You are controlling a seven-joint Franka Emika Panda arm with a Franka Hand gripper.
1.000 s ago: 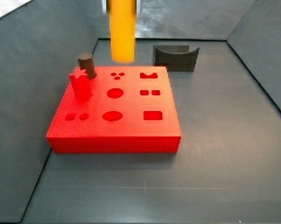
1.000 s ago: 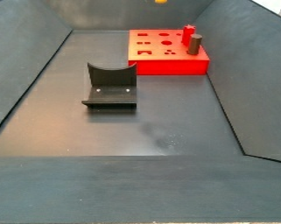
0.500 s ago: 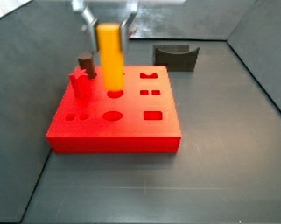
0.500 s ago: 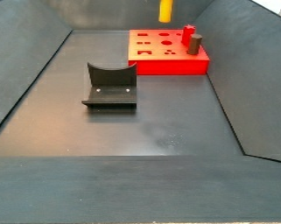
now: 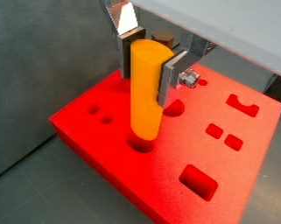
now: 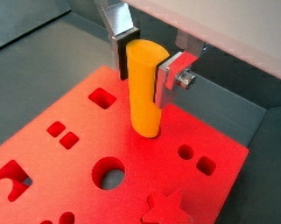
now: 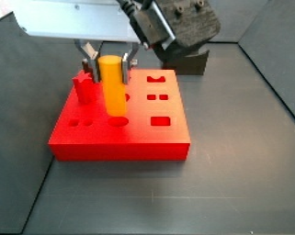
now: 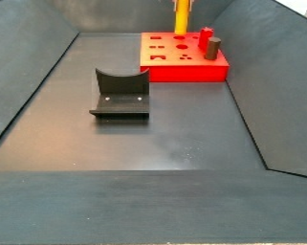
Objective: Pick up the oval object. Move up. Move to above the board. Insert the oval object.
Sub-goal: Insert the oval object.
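Observation:
My gripper (image 5: 146, 61) is shut on the oval object (image 5: 145, 92), a tall yellow-orange peg that stands upright. Its lower end is just above a hole in the top of the board (image 5: 119, 171), a flat red-orange block with shaped holes. A wrist view shows this; in it the hole shows below the peg's lower end. In a side view my gripper (image 7: 109, 57) holds the peg (image 7: 111, 87) over the board's (image 7: 119, 138) left half. In a side view the peg (image 8: 182, 14) hangs just above the board (image 8: 182, 65); the gripper's fingertips show at the top edge.
A red star-shaped peg (image 7: 81, 89) and a short dark brown peg (image 8: 208, 45) stand in the board beside the oval object. The dark fixture (image 8: 120, 93) stands on the floor apart from the board, partly behind my arm in a side view (image 7: 190, 62). Dark walls ring the floor.
My gripper has come down with the oval object, from high above the board to its lower end just above a hole. The board and the other pegs have not moved.

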